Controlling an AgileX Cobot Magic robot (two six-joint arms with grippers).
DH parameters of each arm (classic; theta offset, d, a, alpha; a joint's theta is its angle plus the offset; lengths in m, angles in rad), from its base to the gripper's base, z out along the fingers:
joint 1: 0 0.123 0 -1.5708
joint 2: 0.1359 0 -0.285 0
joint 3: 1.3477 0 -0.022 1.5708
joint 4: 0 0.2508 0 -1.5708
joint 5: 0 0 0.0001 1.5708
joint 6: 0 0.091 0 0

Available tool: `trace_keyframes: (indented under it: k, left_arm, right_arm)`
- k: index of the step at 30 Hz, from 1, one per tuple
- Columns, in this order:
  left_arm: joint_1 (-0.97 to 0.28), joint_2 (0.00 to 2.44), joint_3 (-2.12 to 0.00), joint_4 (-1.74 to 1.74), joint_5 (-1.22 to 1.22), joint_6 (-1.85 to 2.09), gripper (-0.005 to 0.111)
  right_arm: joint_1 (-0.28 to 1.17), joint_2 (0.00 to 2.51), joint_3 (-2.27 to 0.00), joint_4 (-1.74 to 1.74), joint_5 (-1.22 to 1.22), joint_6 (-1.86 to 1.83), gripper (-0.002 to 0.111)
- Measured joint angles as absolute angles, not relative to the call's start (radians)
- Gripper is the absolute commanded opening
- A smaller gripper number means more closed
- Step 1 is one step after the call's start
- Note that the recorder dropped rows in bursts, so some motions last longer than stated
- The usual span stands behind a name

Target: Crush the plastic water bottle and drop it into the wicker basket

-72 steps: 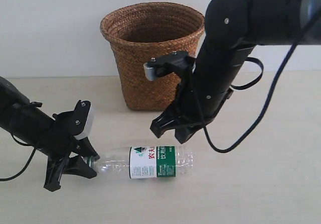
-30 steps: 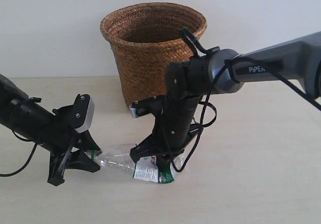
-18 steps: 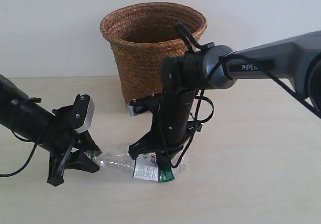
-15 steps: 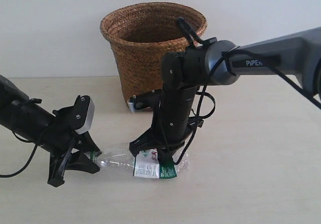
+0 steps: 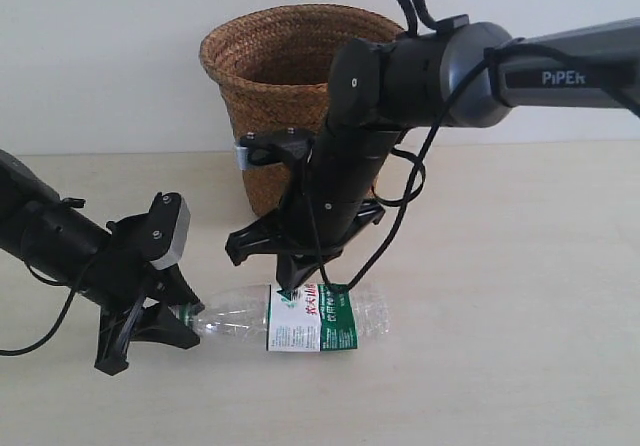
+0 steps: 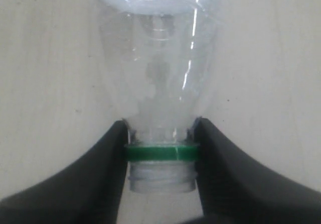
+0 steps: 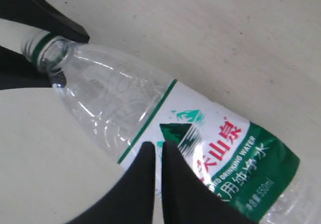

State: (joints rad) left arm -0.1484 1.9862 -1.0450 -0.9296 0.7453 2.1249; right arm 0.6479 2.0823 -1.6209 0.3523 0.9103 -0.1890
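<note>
Bottle [image 5: 310, 318] lying on its side on the table [image 5: 520, 316], near the middle from front to back, left of centre, neck toward the left edge. My left gripper [image 6: 160, 151] is closed on the neck, one finger at each side of the green ring. My right gripper [image 7: 157, 151] hangs over the label [image 7: 220, 148], fingers drawn together to a thin slit and gripping nothing; whether the tips touch the label cannot be told. Basket [image 5: 265, 146] upright at the back edge, well apart from the bottle.
</note>
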Motion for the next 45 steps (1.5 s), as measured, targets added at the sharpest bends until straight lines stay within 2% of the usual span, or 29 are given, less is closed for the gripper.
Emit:
trace_keyframes:
  k: [23,30,36,45]
  left_arm:
    - [-0.148,1.997,-1.041,-0.904,0.734,2.123,0.004]
    - [-0.146,2.009,-1.041,-0.904,0.734,2.123,0.004]
    - [-0.141,2.02,-1.043,-0.906,0.745,2.125,0.004]
    - [-0.141,2.026,-1.043,-0.92,0.731,2.121,0.004]
  right_arm:
    - [0.647,2.299,-1.666,0.448,0.917,-0.207,0.0]
    - [0.638,2.353,-1.764,0.455,1.036,-0.198,0.0]
    - [0.638,2.358,-1.796,0.446,1.068,-0.181,0.0]
    - [0.657,2.243,-1.759,0.377,0.978,-0.185,0.0]
